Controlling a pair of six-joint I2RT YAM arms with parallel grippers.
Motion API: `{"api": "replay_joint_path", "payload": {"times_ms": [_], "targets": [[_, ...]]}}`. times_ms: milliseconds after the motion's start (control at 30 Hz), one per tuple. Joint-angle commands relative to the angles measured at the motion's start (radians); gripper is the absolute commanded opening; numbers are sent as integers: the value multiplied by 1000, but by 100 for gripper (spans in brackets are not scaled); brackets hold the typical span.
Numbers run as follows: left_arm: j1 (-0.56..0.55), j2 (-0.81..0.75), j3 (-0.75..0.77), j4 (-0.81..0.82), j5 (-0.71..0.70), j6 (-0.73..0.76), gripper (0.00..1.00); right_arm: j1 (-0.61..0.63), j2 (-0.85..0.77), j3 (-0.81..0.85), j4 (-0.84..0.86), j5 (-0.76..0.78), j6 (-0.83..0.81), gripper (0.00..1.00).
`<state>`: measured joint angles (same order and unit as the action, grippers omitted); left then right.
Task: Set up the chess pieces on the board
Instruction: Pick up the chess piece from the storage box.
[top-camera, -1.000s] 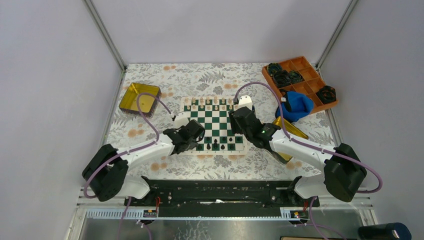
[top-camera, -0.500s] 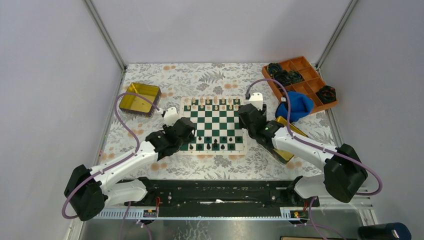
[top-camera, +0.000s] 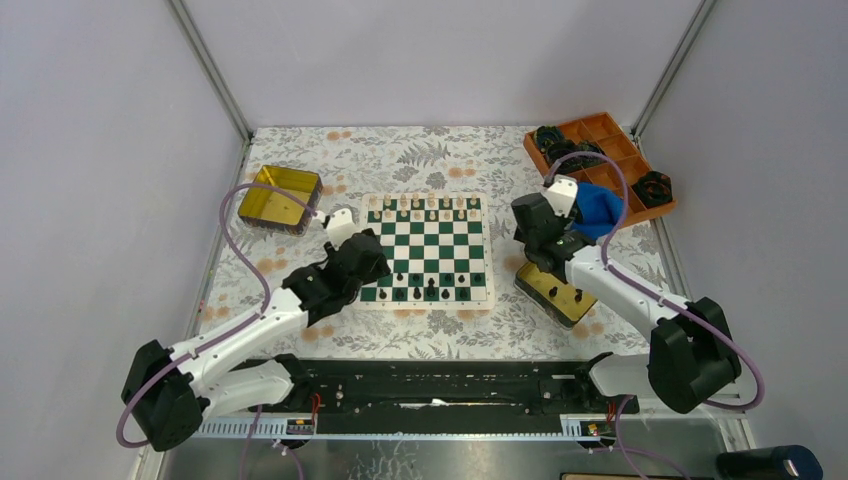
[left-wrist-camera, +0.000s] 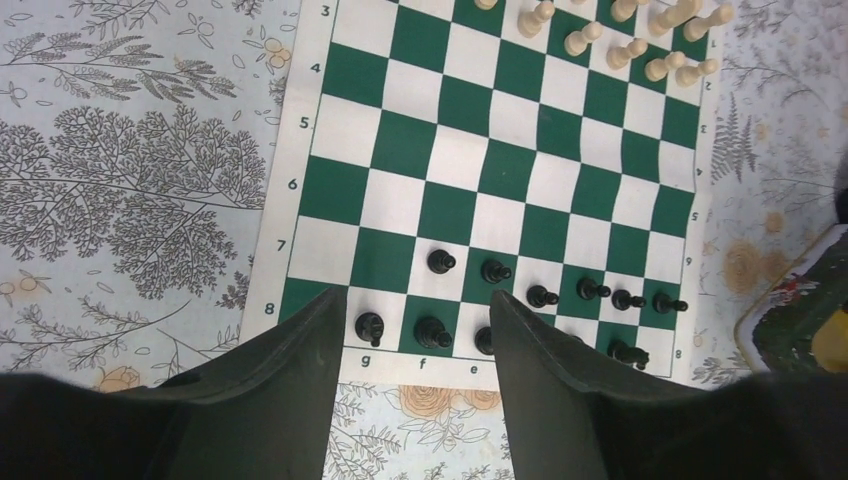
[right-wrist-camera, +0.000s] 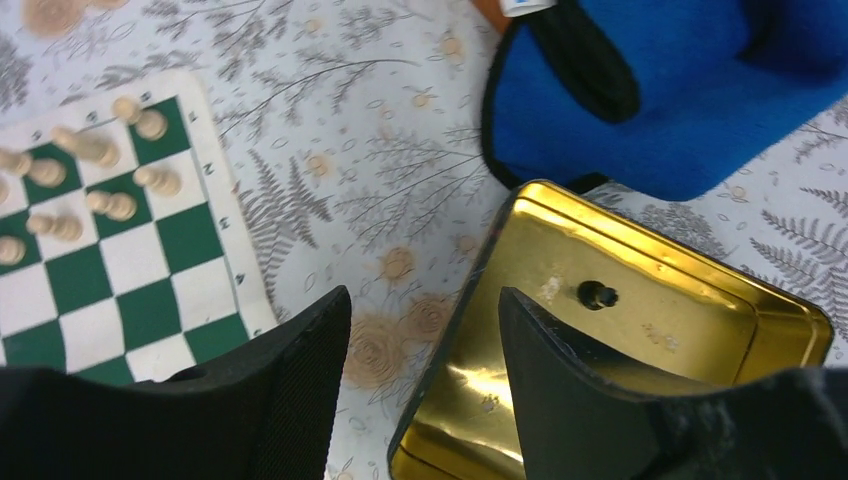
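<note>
Left gripper (left-wrist-camera: 418, 305): fingers spread, empty, above board (left-wrist-camera: 455, 160) corner. Right gripper (right-wrist-camera: 424, 300): spread, empty, over gold tin (right-wrist-camera: 700, 300) holding black pieces (right-wrist-camera: 597, 295).

The only readable marks are on the board (left-wrist-camera: 285, 155). Its white border toward the left edge of the table (left-wrist-camera: 130, 200) carries the numerals 3, 4, 5, 6, 7, 8. The border toward the near edge shows the letters g, f, e.
</note>
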<state>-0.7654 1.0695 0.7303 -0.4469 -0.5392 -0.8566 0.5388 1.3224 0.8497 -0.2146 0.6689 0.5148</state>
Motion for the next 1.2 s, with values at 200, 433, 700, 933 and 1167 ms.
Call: {"api": "replay_joint_path", "payload": {"times_ms": [200, 433, 700, 933, 1167], "targets": [[97, -91, -120, 178, 100, 68, 54, -146, -44, -25, -70, 33, 103, 60], [136, -125, -139, 164, 89, 70, 58, -275, -89, -77, -79, -33, 161, 60], [138, -140, -136, 154, 87, 70, 60, -359, -54, -113, -84, -124, 193, 58], [140, -142, -140, 150, 84, 67, 61, -406, -17, -142, -52, -196, 194, 55], [140, -135, -138, 149, 84, 67, 61, -418, 34, -152, -15, -237, 198, 51]]}}
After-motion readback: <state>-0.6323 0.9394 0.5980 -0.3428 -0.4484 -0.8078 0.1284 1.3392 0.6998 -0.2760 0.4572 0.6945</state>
